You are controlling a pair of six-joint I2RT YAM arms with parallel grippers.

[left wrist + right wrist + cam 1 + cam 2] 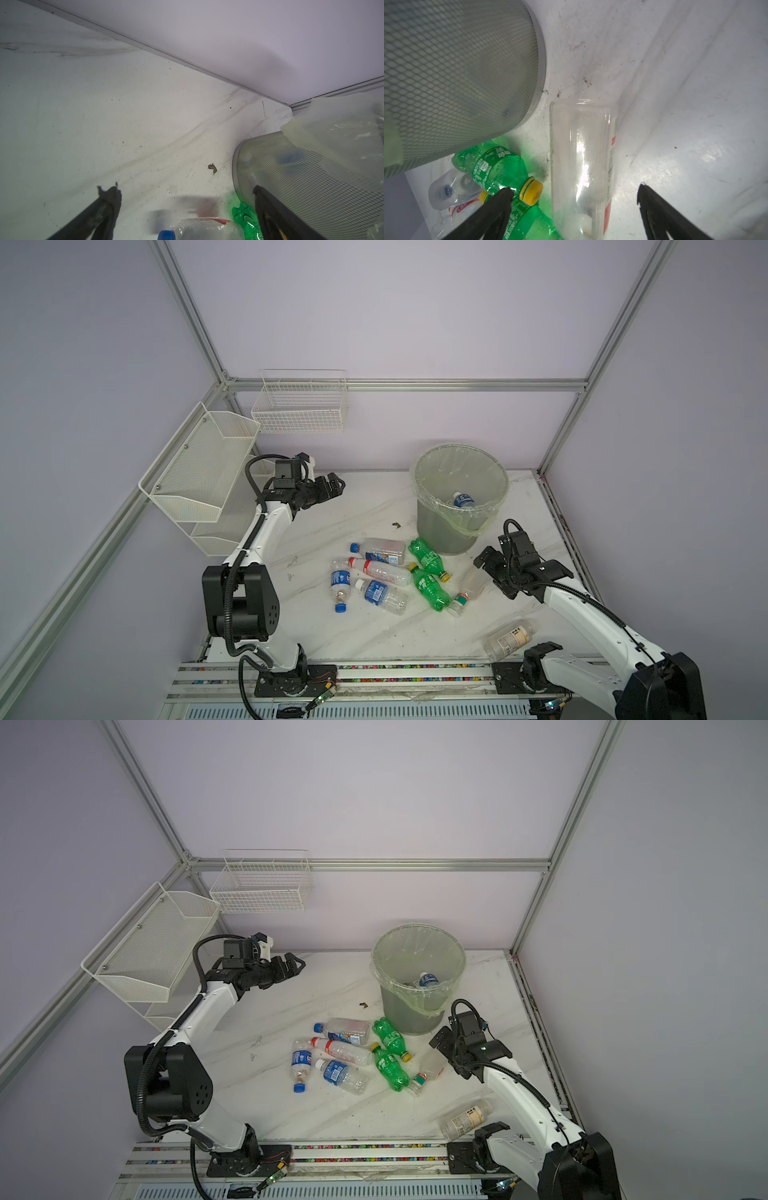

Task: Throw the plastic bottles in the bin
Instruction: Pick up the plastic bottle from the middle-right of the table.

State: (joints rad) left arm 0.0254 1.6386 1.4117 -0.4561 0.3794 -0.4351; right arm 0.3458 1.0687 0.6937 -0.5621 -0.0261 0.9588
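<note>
the bin (436, 531) stands upright at the far right of the surface (374, 635), lined with a thin bag (482, 526) that folds over its rim. one blue-label bottle (463, 501) lies inside it, seen in both top views.

the other bottles lie on their sides on the surface, on the near side of the bin. four clear bottles (382, 570) huddle around the middle, with blue, red and white caps. two green bottles (430, 589) with yellow caps lie just right of them, the farther one close by the foot of the bin. a cloudy bottle (471, 587) lies just right of the green pair, its cap end beside the nearer green one. a pale-label bottle (509, 639) lies apart at the near right, close to the base of the right arm.

the right claw (492, 578) hangs low just right of the cloudy bottle, spread wide and holding nothing. in the right wrist view that bottle lies between the lines of the two fingers (500, 199), and neither can be seen pressing on it.

the left claw (337, 484) is raised at the far left over bare surface, well apart from the bottles. it points right toward the bin, is wide open and has hold of nothing.

a wire basket (299, 406) hangs on the far wall and a mesh basket (199, 472) on the left wall.
</note>
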